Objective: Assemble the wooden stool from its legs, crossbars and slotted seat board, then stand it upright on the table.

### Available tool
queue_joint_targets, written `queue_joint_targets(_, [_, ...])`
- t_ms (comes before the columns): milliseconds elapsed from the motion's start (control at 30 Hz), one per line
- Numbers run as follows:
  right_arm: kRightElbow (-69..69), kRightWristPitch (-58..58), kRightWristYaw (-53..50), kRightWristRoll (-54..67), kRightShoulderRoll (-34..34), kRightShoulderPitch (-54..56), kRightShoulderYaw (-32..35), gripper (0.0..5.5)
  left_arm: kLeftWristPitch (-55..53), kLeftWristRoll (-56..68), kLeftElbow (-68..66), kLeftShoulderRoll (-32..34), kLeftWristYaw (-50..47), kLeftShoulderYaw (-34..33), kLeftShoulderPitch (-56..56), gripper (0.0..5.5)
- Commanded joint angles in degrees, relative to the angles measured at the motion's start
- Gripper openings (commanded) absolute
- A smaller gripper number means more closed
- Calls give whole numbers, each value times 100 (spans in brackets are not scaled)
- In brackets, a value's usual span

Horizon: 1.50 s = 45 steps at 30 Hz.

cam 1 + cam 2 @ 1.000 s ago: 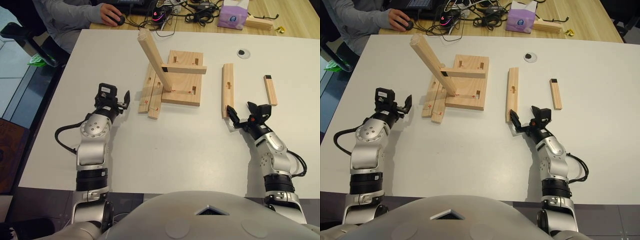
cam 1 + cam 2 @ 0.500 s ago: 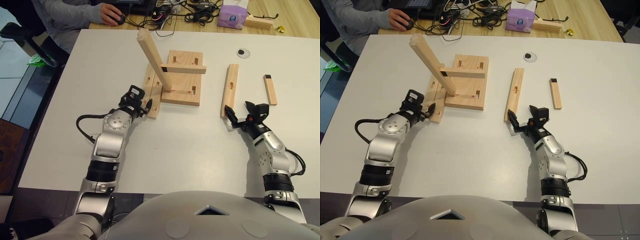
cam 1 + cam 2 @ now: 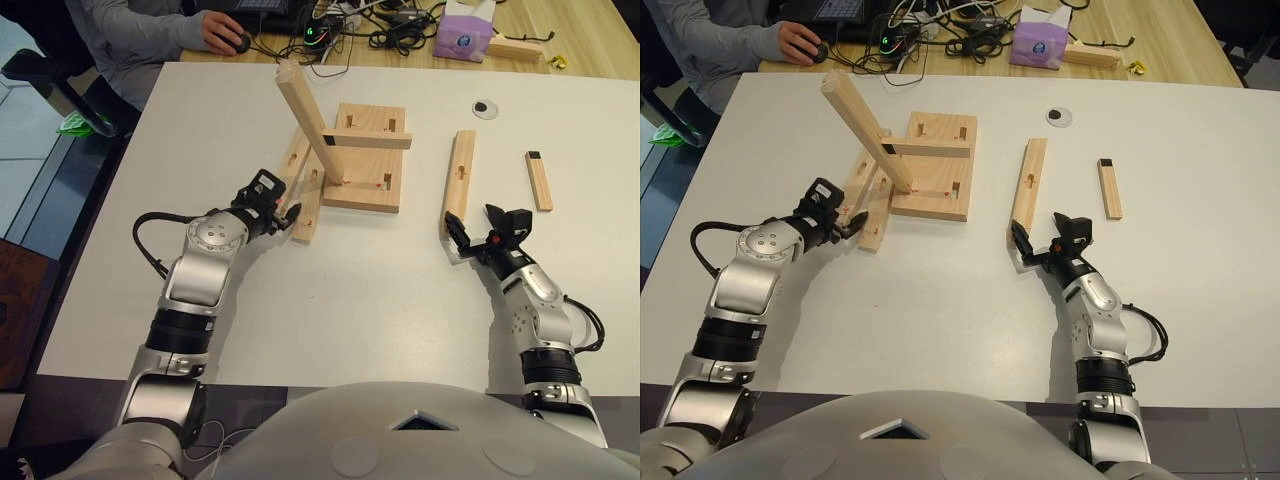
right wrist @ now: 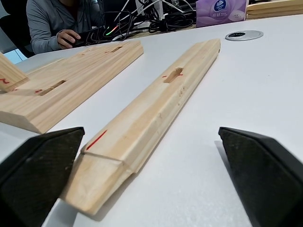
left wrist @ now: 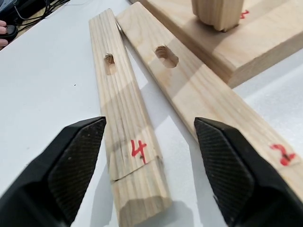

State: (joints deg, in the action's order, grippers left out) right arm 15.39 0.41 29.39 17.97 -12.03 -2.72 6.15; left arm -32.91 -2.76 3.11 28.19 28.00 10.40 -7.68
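Straight ahead of the left gripper point(image 3: 284, 213), the outer leg point(image 5: 118, 104) and inner leg point(image 5: 199, 90) lie side by side, with the seat board point(image 3: 372, 188) and tilted leg point(image 3: 308, 110) blocking the way beyond. The right gripper point(image 3: 483, 235) faces the lone leg point(image 3: 458, 180) end-on; bare tabletop point(image 3: 360, 290) flanks it.

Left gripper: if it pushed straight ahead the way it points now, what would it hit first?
The left gripper would most likely meet the near end of the leg marked 4, lying between its open fingers; the leg marked 2 lies right beside it.
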Motion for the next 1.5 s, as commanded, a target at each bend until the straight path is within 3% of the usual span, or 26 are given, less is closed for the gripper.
queue_joint_targets(33, [0, 21, -70, -42, 50, -71, 15, 540, -426, -96, -815, -129, -207, 18, 214, 348])
queue_joint_targets(267, [70, -13, -85, -70, 44, 13, 1, 540, -801, 492, -1348, -690, -678, -857, -157, 348])
queue_joint_targets(533, [141, -50, -143, -97, 71, 95, -1, 540, -723, 431, -1496, -811, -529, -382, -188, 348])
queue_joint_targets(833, [191, -89, -194, -92, 60, 171, 26, 540, -256, 403, -2299, -868, -761, -563, -167, 213])
queue_joint_targets(933, [237, -127, -243, -99, 69, 212, 53, 540, -85, 369, -2312, -891, -827, -547, -128, 203])
queue_joint_targets(1067, [315, -199, -326, -114, 69, 261, 87, 540, 268, 344, -2204, -945, -1078, -651, -82, 203])
queue_joint_targets(1300, [538, -454, -512, -35, -92, 612, 445, 540, 643, 509, -1339, -1154, -2100, -1524, 55, 203])
queue_joint_targets(1500, [742, -631, -738, 88, -420, 1483, 981, 540, 2039, 400, -645, -1178, -2598, -1901, -373, 203])
